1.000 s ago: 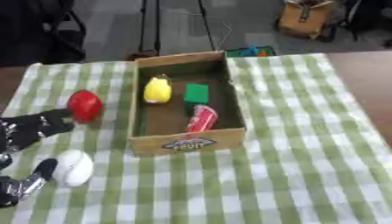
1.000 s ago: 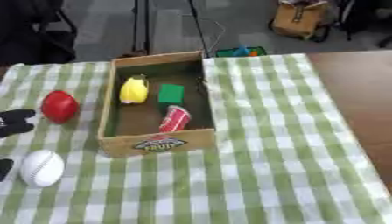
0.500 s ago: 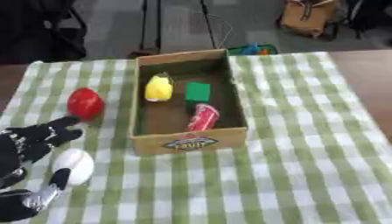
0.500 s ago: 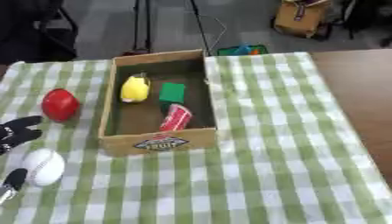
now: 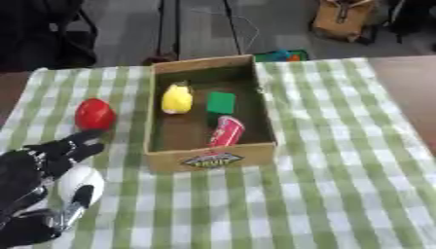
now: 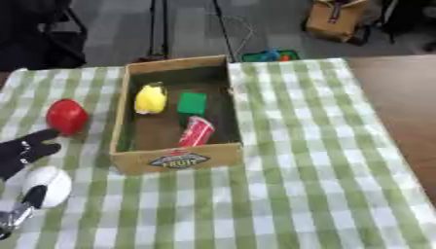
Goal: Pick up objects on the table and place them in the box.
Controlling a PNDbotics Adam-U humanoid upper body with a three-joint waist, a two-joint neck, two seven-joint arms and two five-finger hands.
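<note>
1. My left hand (image 5: pixel 34 180) is at the near left corner, black fingers spread around the white ball (image 5: pixel 79 184): fingers over its far side, thumb on its near side. They reach round it but I cannot tell if they actually clamp it. My right hand shows in neither view.
2. The white ball sits on the green checked tablecloth (image 5: pixel 340 185), near left, well outside the box.
3. The cardboard box (image 5: pixel 213 159) stands mid-table, open top, a printed label on its near wall.
4. Inside the box, nearest: a red can (image 5: pixel 227 131) lying on its side, by the right wall.
5. Behind the can, a green block (image 5: pixel 221 102) lies flat.
6. Left of the block, a yellow fruit-shaped thing (image 5: pixel 177 98), also inside the box.
7. The red ball (image 5: pixel 94 114) rests on the cloth left of the box, just beyond my fingertips, not touching the box.
8. Far off on the floor: a brown bag (image 5: pixel 345 19).
</note>
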